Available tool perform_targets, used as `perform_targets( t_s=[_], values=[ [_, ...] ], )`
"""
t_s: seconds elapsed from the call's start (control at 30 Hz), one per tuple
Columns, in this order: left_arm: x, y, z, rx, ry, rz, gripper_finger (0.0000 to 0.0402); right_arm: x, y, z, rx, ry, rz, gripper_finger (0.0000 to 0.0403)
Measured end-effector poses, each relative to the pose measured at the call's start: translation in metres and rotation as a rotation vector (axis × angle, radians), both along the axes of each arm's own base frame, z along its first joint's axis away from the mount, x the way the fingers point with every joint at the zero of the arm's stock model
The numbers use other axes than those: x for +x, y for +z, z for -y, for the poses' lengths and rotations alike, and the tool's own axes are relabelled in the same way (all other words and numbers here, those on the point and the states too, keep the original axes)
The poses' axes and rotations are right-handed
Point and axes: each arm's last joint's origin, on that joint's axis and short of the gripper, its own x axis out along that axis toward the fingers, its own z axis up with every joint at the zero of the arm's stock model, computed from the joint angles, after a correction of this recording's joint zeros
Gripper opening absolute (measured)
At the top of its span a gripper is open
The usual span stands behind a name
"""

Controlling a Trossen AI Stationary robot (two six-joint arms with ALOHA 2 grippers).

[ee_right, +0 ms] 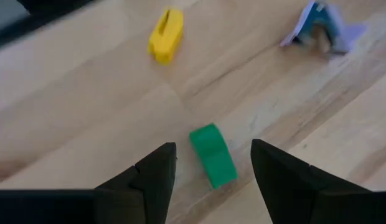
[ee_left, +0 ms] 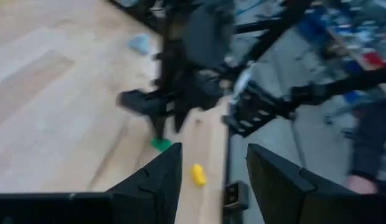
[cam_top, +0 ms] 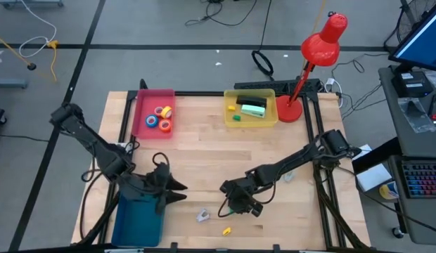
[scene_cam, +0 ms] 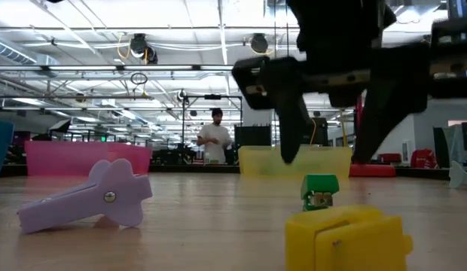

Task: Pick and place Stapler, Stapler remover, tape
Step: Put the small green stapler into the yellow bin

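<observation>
My right gripper (cam_top: 240, 205) hangs open just above the near middle of the table, its fingers either side of a small green block (ee_right: 213, 155) that lies flat on the wood, not touching it. A small yellow block (ee_right: 166, 34) and the lilac staple remover (cam_top: 202, 216) lie close by on the table. My left gripper (cam_top: 177, 191) is open and holds nothing, beside the blue bin (cam_top: 137, 219). The tape rolls (cam_top: 162, 118) lie in the pink tray (cam_top: 144, 98). A green stapler (cam_top: 253, 107) lies in the yellow tray (cam_top: 268, 119).
A red desk lamp (cam_top: 313, 60) stands on the table's far right corner. The black frame rails run along the table's left and right edges. A person (scene_cam: 215, 135) stands in the room beyond. Bare wood spreads between the trays and the grippers.
</observation>
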Motion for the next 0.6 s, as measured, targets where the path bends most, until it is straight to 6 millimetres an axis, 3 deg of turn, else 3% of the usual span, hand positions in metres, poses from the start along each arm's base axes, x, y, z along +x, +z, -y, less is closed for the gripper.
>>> perform_targets(
  t_s=[0.43,0.6],
  values=[
    [-0.016,-0.02,-0.013,0.008,-0.042,0.06,0.0177,0.007,-0.025,0.001,-0.015,-0.013,-0.027,0.0195],
    [-0.016,-0.021,-0.014,0.014,-0.052,0.053,0.0177,0.008,-0.025,0.002,-0.063,-0.01,0.001,0.0167]
  ],
)
